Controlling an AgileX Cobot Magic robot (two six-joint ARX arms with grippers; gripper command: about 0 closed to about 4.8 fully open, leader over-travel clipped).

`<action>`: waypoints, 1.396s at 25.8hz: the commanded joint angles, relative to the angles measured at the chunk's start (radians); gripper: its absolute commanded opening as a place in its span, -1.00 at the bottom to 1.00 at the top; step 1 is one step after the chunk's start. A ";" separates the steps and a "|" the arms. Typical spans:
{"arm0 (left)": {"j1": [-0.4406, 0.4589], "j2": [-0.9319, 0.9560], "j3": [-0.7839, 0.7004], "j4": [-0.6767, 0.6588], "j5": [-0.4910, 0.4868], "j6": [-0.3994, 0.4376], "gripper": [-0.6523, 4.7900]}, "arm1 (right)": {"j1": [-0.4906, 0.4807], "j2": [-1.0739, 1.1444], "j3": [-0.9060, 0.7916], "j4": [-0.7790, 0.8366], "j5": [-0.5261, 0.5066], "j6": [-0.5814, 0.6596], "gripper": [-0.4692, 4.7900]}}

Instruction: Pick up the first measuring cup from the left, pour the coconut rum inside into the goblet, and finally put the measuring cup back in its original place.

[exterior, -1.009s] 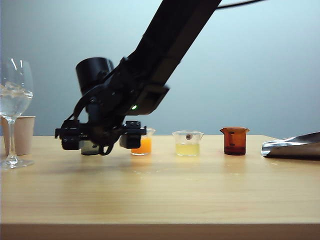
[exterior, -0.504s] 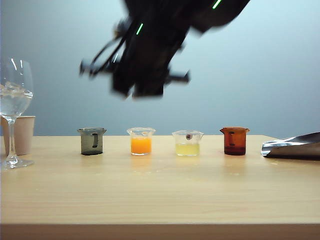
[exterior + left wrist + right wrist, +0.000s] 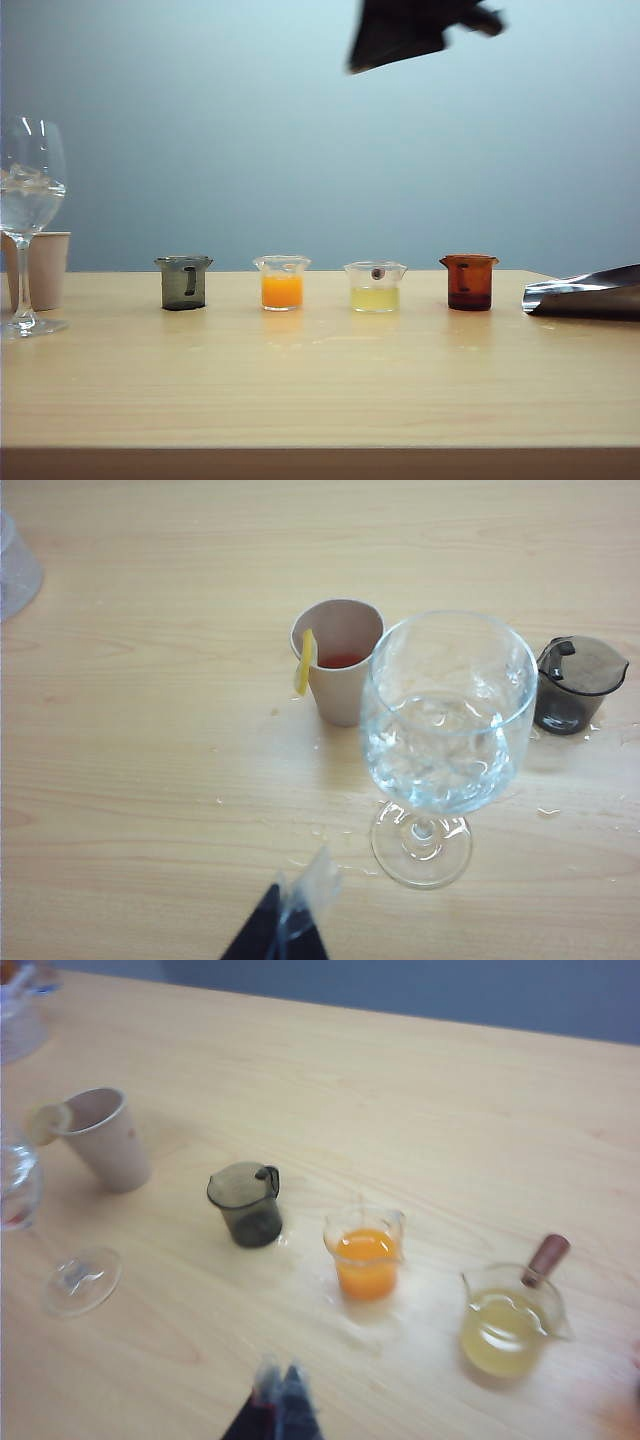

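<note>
Exterior view: pale wood-grain laminate table [image 3: 320, 380], matte. On it stand in a row, from the left: a small smoky dark-grey translucent measuring cup [image 3: 184, 282] with flared rim and dark side mark, upright; a clear cup of orange liquid [image 3: 282, 283]; a clear cup of pale yellow liquid [image 3: 375, 286]; an amber-brown cup [image 3: 469, 281]. At far left, a tall clear stemmed goblet [image 3: 28, 210] before a beige paper cup [image 3: 45, 268]. A shiny metal scoop lies at right. The right arm is a dark blur high above.

Left wrist view: left end effector [image 3: 290, 920] near the goblet's foot; only a dark tip shows, state cannot be told. Ice and clear liquid in the bowl.

Right wrist view: right end effector [image 3: 280, 1395] clenched, empty, above the table, well apart from the grey cup, which looks nearly empty.
</note>
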 commanded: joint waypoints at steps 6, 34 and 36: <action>-0.001 -0.003 0.003 0.013 0.001 0.000 -0.75 | -0.325 -0.315 -0.102 -0.216 -0.164 -0.098 -0.85; 0.002 -0.547 -0.380 0.104 0.051 0.000 -0.74 | -0.729 -1.239 -0.880 -0.034 -0.245 -0.120 -0.85; 0.002 -0.615 -0.460 0.103 0.051 0.000 -0.74 | -0.729 -1.232 -0.927 -0.017 -0.204 -0.120 -0.85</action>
